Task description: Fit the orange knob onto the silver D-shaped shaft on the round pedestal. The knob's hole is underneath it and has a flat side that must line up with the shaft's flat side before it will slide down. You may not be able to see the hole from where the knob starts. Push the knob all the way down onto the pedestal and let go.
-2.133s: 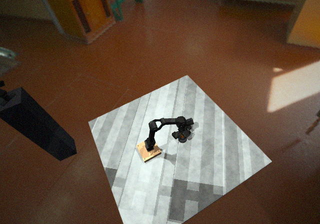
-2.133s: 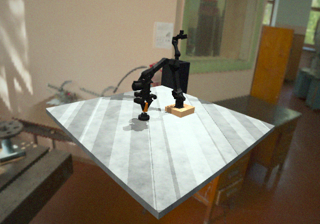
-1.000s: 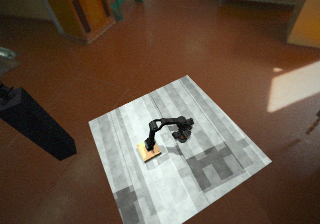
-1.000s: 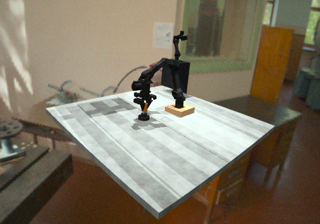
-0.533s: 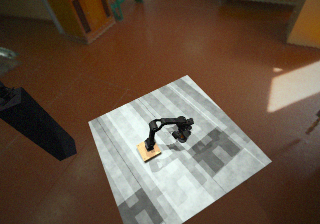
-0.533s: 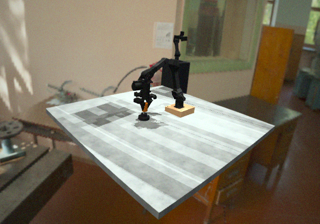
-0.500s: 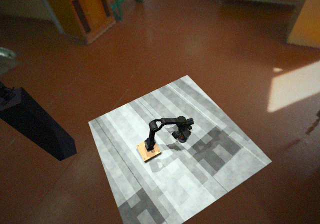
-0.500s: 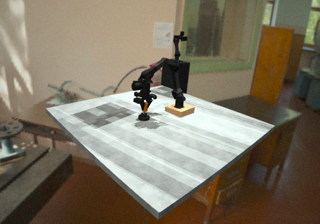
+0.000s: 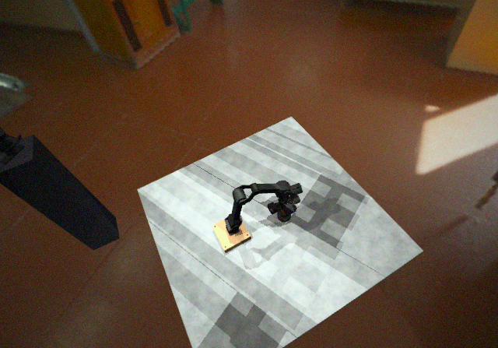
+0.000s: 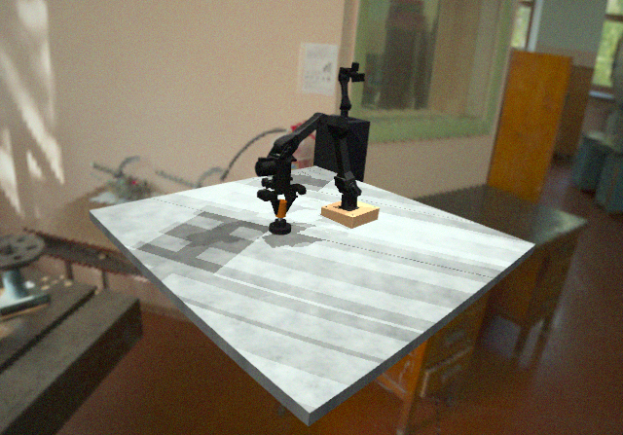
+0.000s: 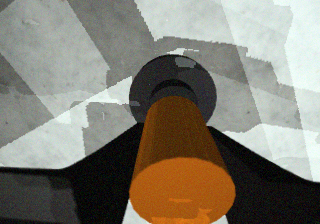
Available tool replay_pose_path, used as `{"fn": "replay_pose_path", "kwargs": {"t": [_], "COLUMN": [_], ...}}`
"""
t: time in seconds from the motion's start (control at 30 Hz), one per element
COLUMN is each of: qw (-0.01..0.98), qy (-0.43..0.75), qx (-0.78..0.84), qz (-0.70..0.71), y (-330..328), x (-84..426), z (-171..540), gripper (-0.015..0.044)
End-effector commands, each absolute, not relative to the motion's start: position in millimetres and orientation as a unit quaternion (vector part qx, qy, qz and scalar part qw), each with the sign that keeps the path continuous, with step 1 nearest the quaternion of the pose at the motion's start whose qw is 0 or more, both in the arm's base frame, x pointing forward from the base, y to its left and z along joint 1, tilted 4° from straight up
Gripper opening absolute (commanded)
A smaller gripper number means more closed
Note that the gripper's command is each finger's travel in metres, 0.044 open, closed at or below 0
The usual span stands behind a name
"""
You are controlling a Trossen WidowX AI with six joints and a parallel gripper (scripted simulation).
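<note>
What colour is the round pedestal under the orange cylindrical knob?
The round pedestal is black to dark grey; wrist view.

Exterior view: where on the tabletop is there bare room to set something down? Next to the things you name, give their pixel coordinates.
The broad stretch from the pedestal (image 9: 283, 218) (image 10: 279, 227) (image 11: 172, 66) toward the near corner, and the strip right of the wooden base (image 9: 223, 243) (image 10: 351, 219). It is crowded where the gripper (image 10: 281, 207) (image 11: 174, 130) holds the orange knob (image 10: 282, 209) (image 11: 181, 186) over the pedestal.

The knob (image 10: 282, 208) (image 11: 176, 149) was orange, the round pedestal (image 10: 279, 227) (image 11: 172, 66) dark grey to black. The arm (image 9: 263, 187) (image 10: 302, 133) was black, its base plate (image 9: 226, 242) (image 10: 358, 219) tan. Grey and white bands, plus 1 darker blocky patch beside the arm, patterned the pale tabletop (image 9: 180, 199) (image 10: 321, 330) (image 11: 40, 59).
</note>
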State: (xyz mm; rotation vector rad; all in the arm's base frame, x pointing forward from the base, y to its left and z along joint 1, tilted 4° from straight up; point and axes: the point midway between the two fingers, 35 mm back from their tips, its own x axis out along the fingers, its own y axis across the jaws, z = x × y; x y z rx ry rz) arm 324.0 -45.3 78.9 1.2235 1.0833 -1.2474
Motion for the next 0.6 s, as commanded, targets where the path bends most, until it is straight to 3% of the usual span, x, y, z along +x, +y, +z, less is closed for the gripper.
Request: {"fn": "replay_pose_path", "kwargs": {"t": [0.0, 0.57], "qw": [0.515, 0.521], "qy": [0.449, 0.455], "qx": [0.511, 0.506], "qz": [-0.521, -0.516], "y": [-45.4, -45.0], "x": [323.7, 321.1], "z": [78.6, 77.3], "gripper": [0.0000, 0.0000]}}
